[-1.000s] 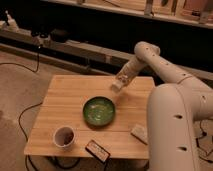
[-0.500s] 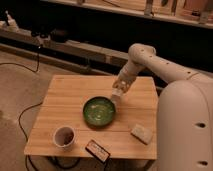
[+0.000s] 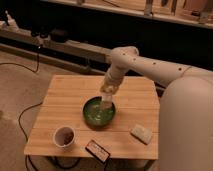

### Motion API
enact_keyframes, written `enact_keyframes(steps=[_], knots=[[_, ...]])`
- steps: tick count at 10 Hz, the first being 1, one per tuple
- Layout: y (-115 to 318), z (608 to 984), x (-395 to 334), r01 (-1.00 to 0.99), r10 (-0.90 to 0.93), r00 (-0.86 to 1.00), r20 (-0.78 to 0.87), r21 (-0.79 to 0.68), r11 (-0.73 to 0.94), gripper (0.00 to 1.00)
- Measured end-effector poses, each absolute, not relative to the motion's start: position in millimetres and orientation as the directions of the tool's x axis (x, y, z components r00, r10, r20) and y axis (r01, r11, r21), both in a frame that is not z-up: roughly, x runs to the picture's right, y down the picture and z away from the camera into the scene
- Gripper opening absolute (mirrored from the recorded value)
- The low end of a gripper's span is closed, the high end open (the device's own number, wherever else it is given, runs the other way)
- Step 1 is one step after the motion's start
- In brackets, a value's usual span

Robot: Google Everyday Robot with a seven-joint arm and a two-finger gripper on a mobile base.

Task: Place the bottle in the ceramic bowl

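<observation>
The green ceramic bowl (image 3: 96, 114) sits in the middle of the small wooden table (image 3: 65, 95). The gripper (image 3: 106, 95) hangs on the white arm directly over the bowl. A small whitish bottle (image 3: 106, 100) is at the gripper, above the bowl. The gripper is opening.
A small white cup (image 3: 64, 136) with dark contents stands at the table's front left. A dark flat rectangular object (image 3: 97, 150) lies at the front edge. A pale sponge-like block (image 3: 141, 133) lies at the front right. Shelving and cables run along the back.
The arm has swung left, carrying the bottle from above the table's far right side to over the bowl.
</observation>
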State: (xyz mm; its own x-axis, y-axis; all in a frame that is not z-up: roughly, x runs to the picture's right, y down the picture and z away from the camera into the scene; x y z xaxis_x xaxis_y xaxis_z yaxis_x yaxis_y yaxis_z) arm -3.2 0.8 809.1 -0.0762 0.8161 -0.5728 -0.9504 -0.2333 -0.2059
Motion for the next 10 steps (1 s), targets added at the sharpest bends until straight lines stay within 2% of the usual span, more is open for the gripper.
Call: enact_keyframes(steps=[1, 2, 4, 10], knots=[[-5.9, 806.7, -23.8, -0.941, 0.823, -0.084, -0.561, -0.226, -0.251, 0.75], [-10.3, 803.6, -37.0, -0.930, 0.819, -0.103, -0.564, -0.238, -0.281, 0.79], [-7.3, 802.9, -35.9, -0.909, 0.788, -0.161, -0.594, -0.222, -0.353, 0.80], [-0.6, 796.4, 0.7, -0.883, 0.736, -0.224, -0.638, -0.188, -0.431, 0.80]])
